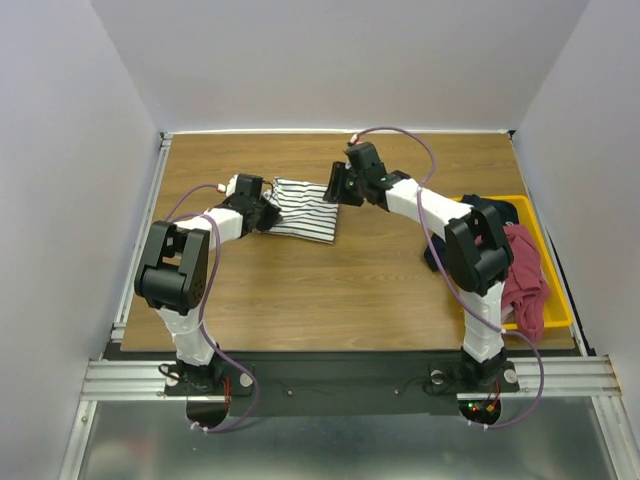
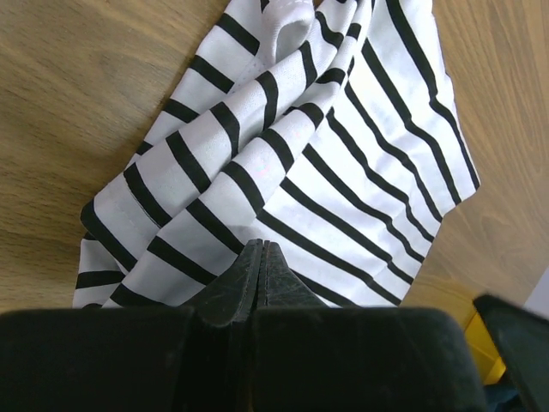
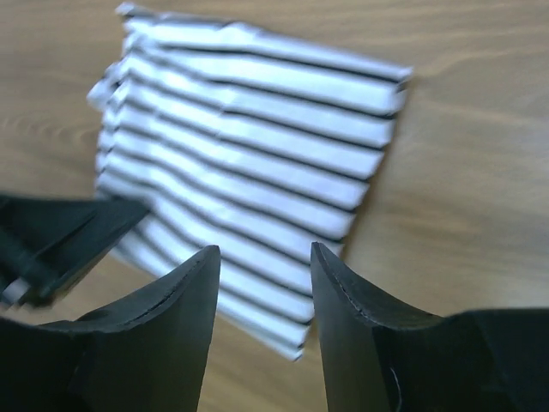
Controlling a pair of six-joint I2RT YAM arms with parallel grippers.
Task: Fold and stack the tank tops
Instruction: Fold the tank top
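Pale wood grain runs across the table (image 1: 300,290), with plain white walls (image 1: 330,60) closing it in on 3 sides. From above, the striped tank top (image 1: 305,210) lies toward the far middle of the table, folded to a rough square, and I reach to it from both sides. My left gripper (image 1: 268,213) is at its left edge and my right gripper (image 1: 333,187) is over its far right corner.

That overhead view does not show how my fingers stand. My left wrist camera does: the 2 fingers are pressed together with no gap, their tips down on the striped cloth. A raised ridge of fabric runs away from them across the top. Whether a pinch of cloth sits between the tips, I cannot tell.

My right wrist camera shows the other pair spread well apart with nothing between them, hanging above the near edge of the stripes. The picture is blurred. It also catches my left gripper as a dark shape at the cloth's side.

The overhead view shows the yellow bin (image 1: 553,270) at the table's right edge, behind my right arm. The dark red tank top (image 1: 525,285) is heaped in it and droops over its near rim, well apart from the striped one.
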